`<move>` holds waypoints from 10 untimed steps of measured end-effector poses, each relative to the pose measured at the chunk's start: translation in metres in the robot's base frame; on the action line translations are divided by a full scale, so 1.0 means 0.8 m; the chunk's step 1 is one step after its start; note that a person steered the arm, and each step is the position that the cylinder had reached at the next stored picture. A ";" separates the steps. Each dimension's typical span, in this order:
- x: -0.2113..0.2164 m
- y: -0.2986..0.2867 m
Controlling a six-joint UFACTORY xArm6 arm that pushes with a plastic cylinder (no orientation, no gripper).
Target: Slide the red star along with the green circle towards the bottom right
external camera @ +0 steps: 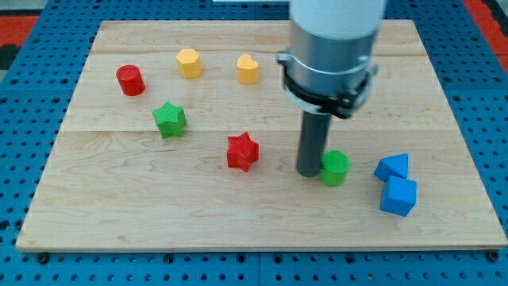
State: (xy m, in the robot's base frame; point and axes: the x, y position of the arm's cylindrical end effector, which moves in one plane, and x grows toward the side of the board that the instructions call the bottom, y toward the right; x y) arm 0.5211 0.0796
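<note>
On the pale wooden board, my tip rests right against the left side of the green circular block, which sits towards the view's lower right. I carry no fingers to open or close, only the straight dark rod. The red star-shaped block lies to the view's left of the tip, clearly apart from it and from the green circle. Just right of the green circle sit a blue triangular block and, touching below it, a blue cube. Towards the view's top left are a red cylinder, a green star, a yellow hexagonal block and a yellow heart-shaped block.
</note>
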 end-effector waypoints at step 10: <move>-0.018 -0.046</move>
State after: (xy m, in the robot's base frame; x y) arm 0.5066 0.0431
